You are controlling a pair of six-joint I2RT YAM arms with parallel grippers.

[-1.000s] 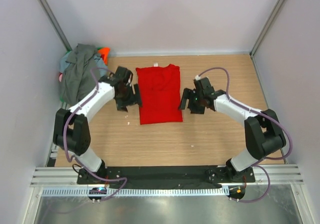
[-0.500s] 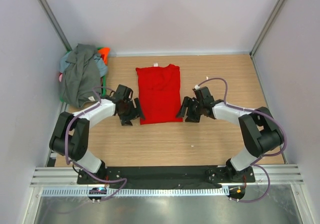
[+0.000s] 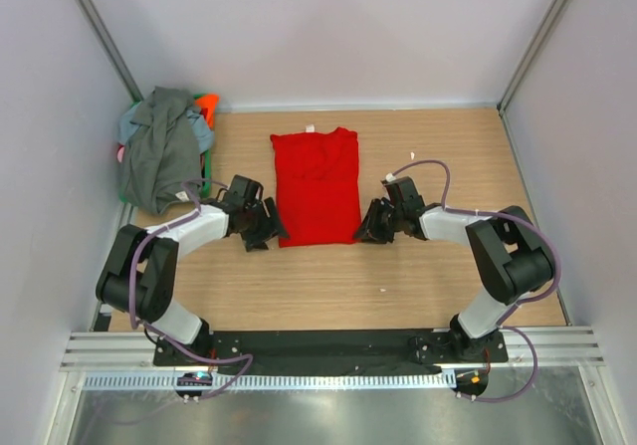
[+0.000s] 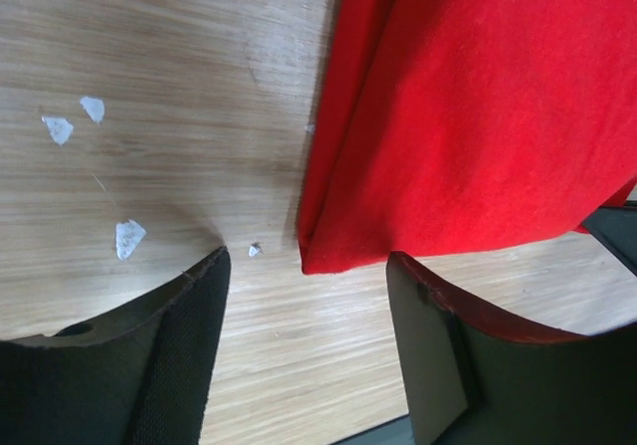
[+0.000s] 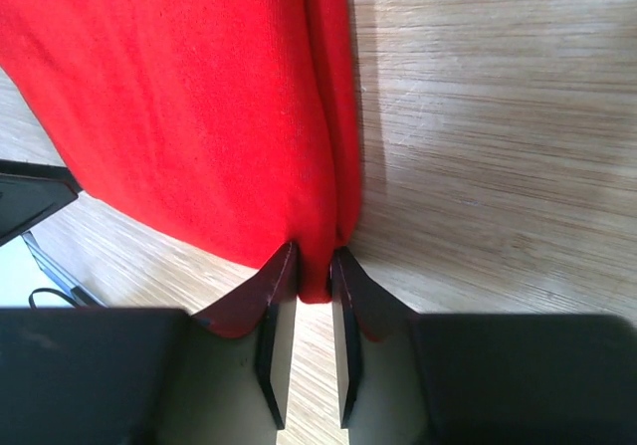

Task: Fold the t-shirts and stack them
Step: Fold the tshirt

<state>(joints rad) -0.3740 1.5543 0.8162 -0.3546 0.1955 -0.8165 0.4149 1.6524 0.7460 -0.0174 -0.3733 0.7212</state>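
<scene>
A plain red t-shirt (image 3: 317,186), folded into a long strip, lies flat in the middle of the wooden table (image 3: 428,276). My left gripper (image 3: 269,234) sits low at its near left corner. In the left wrist view the jaws stand open (image 4: 304,296), with the red corner (image 4: 343,251) just ahead of the gap and not gripped. My right gripper (image 3: 366,231) is at the near right corner. In the right wrist view its jaws (image 5: 315,278) are pinched on the shirt's folded edge (image 5: 317,216). More t-shirts lie heaped at the back left (image 3: 159,151), a dark grey one on top.
Orange cloth (image 3: 207,105) and light blue cloth (image 3: 204,131) poke out of the heap, which sits against the left wall. Small white flecks (image 4: 129,238) lie on the wood beside the left gripper. The arms' black base rail (image 3: 328,347) runs along the near edge.
Both grippers have moved nearer along the shirt's sides and down to its near corners. The right jaws have closed onto the right corner; the left jaws have narrowed a little.
</scene>
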